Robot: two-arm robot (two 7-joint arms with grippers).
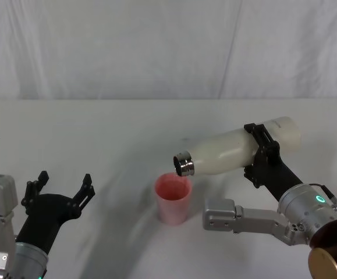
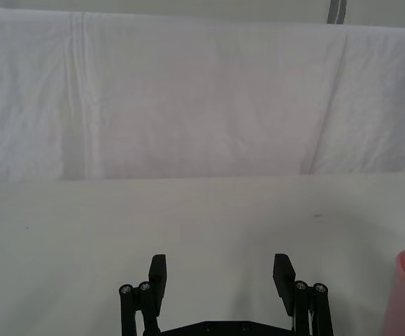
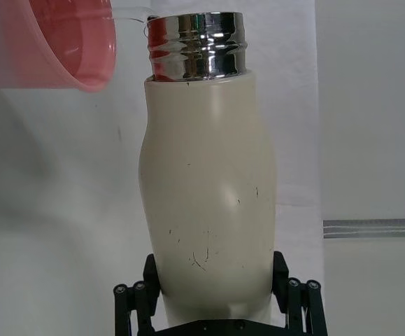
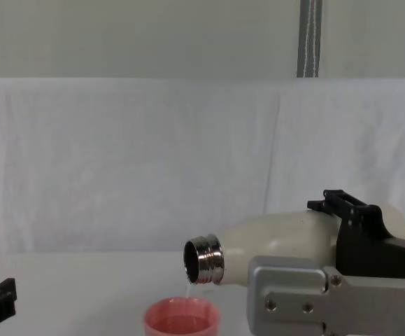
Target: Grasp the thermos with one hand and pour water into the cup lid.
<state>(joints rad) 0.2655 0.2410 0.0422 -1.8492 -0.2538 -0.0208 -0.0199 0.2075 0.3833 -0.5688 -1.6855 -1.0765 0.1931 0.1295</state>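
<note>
Fingers (image 1: 271,152) round one thermos (image 1: 232,152) — one cup lid (image 1: 173,197)

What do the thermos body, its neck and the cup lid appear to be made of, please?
The thermos, held tilted in the right gripper: the body looks like matte cream-white coated metal or plastic, with fine scuffs in the right wrist view. Its neck looks like polished steel: mirror-bright, threaded. The cup lid looks like pink, slightly translucent plastic with a thick rim.

The cream thermos (image 1: 233,152), tipped almost flat, trickles water from its steel neck into the upright pink cup (image 1: 173,199) just below.
</note>
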